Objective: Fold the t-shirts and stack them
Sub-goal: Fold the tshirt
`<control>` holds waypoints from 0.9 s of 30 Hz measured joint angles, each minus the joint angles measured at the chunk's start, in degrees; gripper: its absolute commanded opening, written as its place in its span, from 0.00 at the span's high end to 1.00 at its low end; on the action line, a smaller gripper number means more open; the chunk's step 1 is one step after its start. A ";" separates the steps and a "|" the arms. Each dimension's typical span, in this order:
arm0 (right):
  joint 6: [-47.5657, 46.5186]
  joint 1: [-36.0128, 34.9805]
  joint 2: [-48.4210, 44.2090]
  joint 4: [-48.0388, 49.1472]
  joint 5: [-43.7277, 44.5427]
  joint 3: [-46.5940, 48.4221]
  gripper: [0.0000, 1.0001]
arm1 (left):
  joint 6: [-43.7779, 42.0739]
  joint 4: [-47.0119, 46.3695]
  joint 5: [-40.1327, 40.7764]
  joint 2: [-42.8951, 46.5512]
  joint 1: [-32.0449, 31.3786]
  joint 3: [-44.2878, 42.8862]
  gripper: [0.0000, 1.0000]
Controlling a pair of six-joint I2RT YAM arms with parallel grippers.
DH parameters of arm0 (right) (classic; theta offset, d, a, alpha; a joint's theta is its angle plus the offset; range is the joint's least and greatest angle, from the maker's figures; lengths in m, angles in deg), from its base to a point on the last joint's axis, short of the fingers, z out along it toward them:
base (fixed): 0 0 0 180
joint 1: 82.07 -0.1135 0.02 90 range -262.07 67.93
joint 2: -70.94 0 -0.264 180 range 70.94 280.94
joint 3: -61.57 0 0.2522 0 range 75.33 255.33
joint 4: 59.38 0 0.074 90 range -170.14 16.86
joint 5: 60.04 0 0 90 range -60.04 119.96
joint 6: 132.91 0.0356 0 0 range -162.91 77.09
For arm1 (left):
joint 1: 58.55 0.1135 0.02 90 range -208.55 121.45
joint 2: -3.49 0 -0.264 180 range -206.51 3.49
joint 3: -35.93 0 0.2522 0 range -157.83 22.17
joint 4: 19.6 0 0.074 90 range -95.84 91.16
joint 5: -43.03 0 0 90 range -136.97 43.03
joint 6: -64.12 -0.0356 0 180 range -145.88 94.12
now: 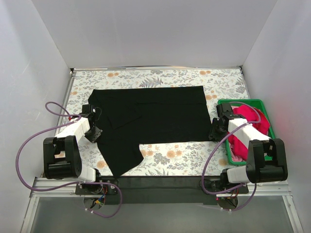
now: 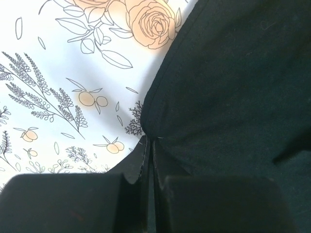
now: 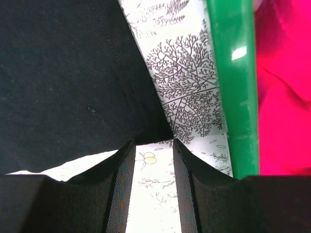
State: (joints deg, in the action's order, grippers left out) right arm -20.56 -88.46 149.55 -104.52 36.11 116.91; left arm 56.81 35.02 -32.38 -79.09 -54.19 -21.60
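Black t-shirt (image 1: 155, 116) lies spread flat mid tabletop (image 1: 194, 160), long side running left to right. One flap or sleeve hangs toward the near left, ending in a point near the front edge. Some folds show on the left half; the rest is smooth.

Left gripper (image 1: 97, 125) is at the shirt's left edge. In the left wrist view its fingers (image 2: 68, 204) are pressed together and clamped on a pinch of the black t-shirt (image 2: 233, 87) hem, with the cloth puckering up into the seam between them. Floral tabletop (image 2: 58, 87) lies to the left of the hem.

Right gripper (image 1: 214, 131) is at the shirt's near right corner. In the right wrist view its fingers (image 3: 121, 184) stand apart with bare tabletop (image 3: 150, 184) between them and nothing gripped. The corner of the black t-shirt (image 3: 63, 73) ends right at the fingertips; cannot tell if it touches them.

Red t-shirt (image 1: 252, 116) is bunched in a green crate (image 1: 243, 102) at the right edge of the tabletop, with the right arm reaching over it. In the right wrist view the crate rim (image 3: 235, 73) is just right of the gripper, with the red t-shirt (image 3: 286, 97) inside it. A strip of patterned tabletop lies between the crate and the black shirt, so they are apart.
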 measured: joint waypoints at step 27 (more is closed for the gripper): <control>1.20 -0.50 1.14 4.55 2.45 -1.07 0.99 | 0.94 2.86 0.17 0.74 0.24 -1.49 1.00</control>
State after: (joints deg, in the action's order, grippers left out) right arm -19.36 -88.96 150.68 -99.97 38.56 115.84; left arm 57.75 37.88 -32.21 -78.35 -53.95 -23.08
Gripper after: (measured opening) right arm 0.085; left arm 0.020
